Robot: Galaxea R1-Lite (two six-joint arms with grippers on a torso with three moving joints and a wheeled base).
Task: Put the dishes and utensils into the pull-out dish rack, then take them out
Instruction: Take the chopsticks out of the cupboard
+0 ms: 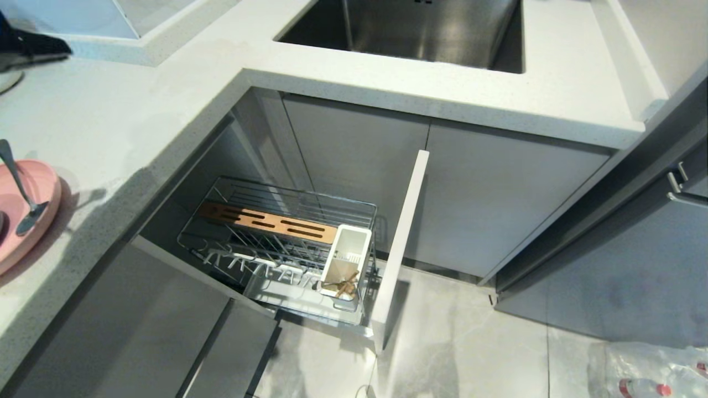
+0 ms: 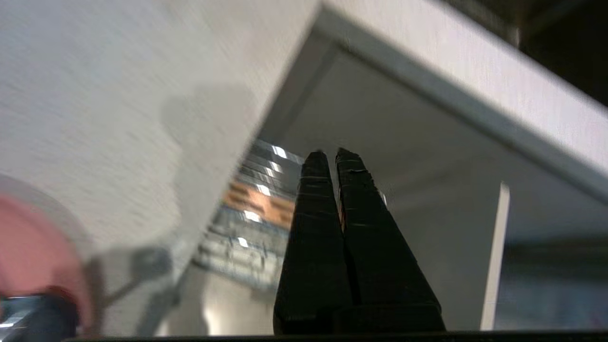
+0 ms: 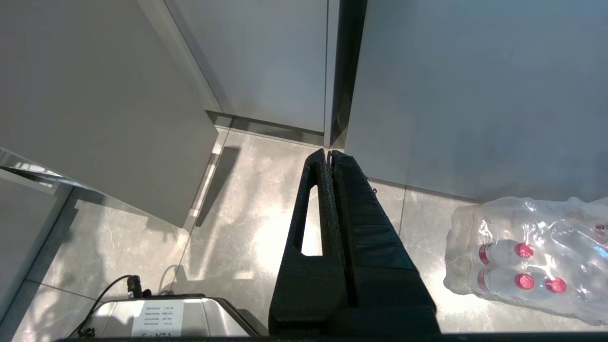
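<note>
Now, left gripper (image 2: 331, 156) hovering closed and empty above the countertop, chopsticks (image 1: 344, 287) sitting in the rack's cup (image 1: 345, 260), plate (image 1: 27, 215) and spoon (image 1: 19, 188) lying beside it, right gripper (image 3: 328, 154) hanging closed near the floor.

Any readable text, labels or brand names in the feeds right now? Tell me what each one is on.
No text can be read in any view.
White label on the silver metal case on the floor, right wrist view: printed lines, too small to read.
Shrink-wrapped pack of red-capped clear plastic bottles: no legible print.
Pink round plate, chrome wire pull-out rack: no markings.
</note>
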